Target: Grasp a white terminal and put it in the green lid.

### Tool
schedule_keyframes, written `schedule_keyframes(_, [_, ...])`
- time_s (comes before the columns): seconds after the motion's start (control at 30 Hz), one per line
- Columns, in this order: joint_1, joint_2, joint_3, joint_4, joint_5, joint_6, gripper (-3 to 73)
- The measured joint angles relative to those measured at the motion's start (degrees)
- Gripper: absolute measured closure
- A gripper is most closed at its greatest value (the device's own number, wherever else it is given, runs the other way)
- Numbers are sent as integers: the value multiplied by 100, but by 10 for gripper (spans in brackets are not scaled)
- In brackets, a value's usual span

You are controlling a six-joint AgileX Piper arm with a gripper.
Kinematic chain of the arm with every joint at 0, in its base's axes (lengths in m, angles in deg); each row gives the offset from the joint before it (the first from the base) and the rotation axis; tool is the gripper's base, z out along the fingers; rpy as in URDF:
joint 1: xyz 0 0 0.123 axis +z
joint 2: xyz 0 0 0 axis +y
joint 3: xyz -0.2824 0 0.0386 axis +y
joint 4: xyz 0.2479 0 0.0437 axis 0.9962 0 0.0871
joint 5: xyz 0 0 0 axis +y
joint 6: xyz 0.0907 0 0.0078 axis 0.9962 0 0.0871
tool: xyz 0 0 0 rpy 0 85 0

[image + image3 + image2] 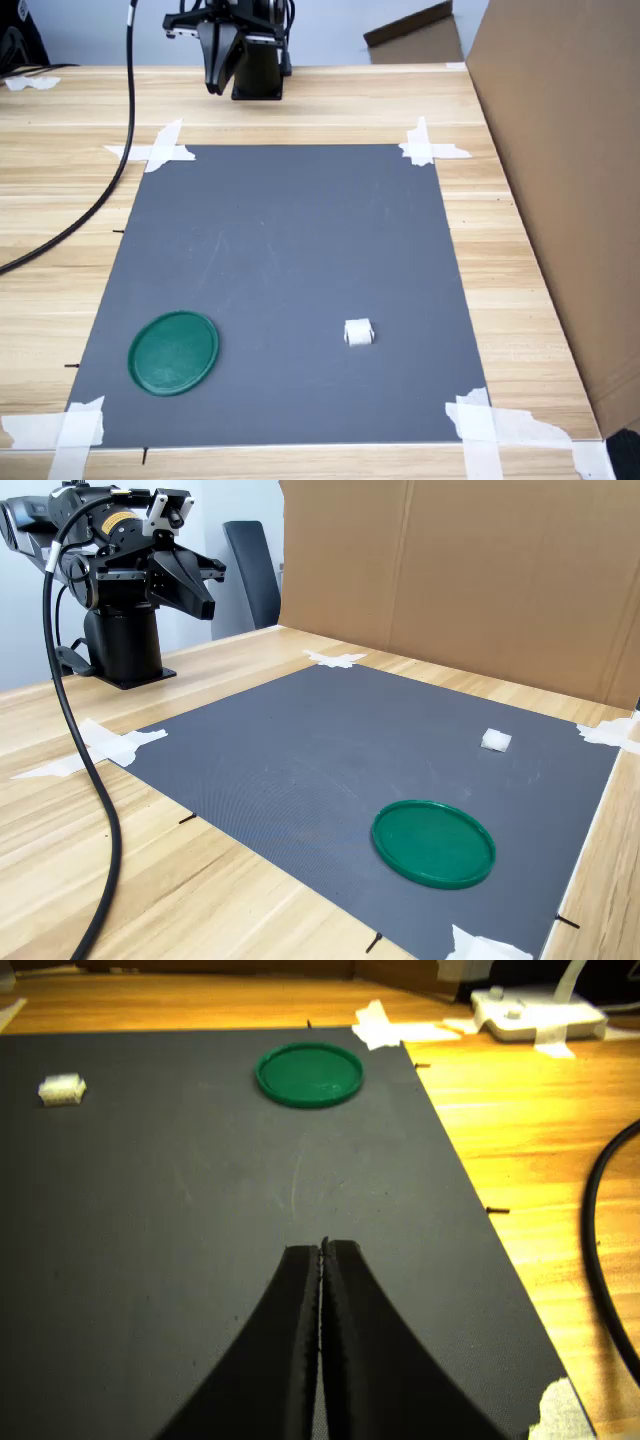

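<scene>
Terminal (358, 332) lies flat, long axis roughly left-right in the first exterior view, right of the green lid (173, 352) (well apart); gripper (321, 1252) pressed together.

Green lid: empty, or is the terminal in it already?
Empty. In both exterior views the green lid holds nothing, and the white terminal lies apart from it on the grey mat.

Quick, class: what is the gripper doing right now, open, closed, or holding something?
Gripper: closed and empty, jaws pressed together over the bare wood behind the grey mat; the white terminal lies untouched.
</scene>
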Motion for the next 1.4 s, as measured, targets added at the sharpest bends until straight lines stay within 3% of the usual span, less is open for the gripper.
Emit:
schedule_keyframes(0.1, [0, 125, -11, 35, 26, 0, 723])
schedule_keyframes(0.3, [0, 1117, -698, 870, 106, -20, 723])
schedule_keyframes(0.57, [0, 2098, -1465, 936, 109, -99, 723])
schedule_keyframes(0.7, [36, 2605, -1784, 979, 213, -529, 723])
schedule_keyframes(0.87, [1229, 3635, -2466, 1042, 452, -1617, 723])
schedule_keyframes(1.13, [1889, 4682, -3536, 1006, 501, -1846, 723])
schedule_keyframes(1.4, [2293, 5766, -4823, 889, 1911, -1840, 723])
